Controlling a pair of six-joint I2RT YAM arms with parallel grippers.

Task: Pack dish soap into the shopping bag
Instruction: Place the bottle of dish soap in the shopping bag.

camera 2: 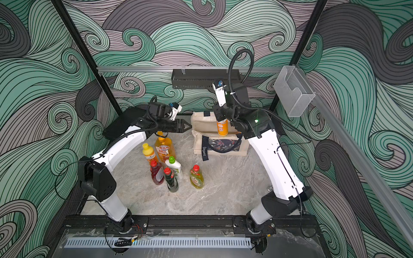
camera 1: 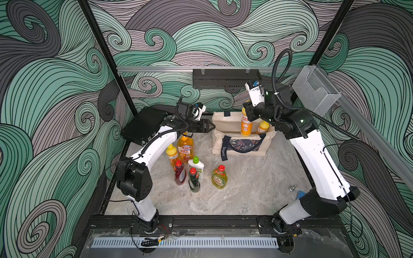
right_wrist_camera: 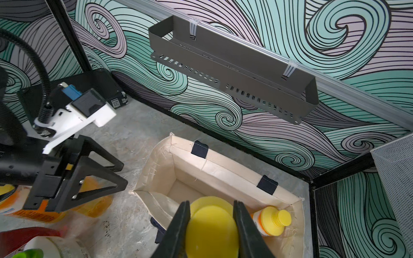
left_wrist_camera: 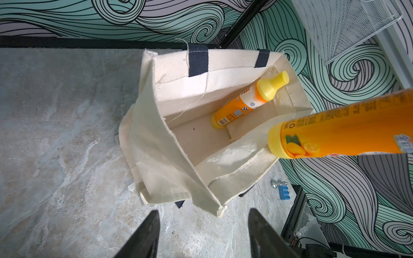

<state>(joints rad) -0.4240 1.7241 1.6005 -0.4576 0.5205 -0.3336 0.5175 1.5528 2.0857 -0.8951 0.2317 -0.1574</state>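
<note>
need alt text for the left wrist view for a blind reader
Looking down into an open cream shopping bag on a marble table, with one orange yellow-capped bottle leaning inside it. A second orange bottle hangs base-first over the bag's rim, its holder out of frame. The left hand is open and empty near the bag's corner.

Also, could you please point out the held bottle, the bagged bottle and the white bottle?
held bottle (camera 1: 246, 125): in a top view, on its label.
bagged bottle (left_wrist_camera: 235, 110): left wrist view, on its orange body.
white bottle (camera 1: 198, 166): in a top view, on its shoulder.
</note>
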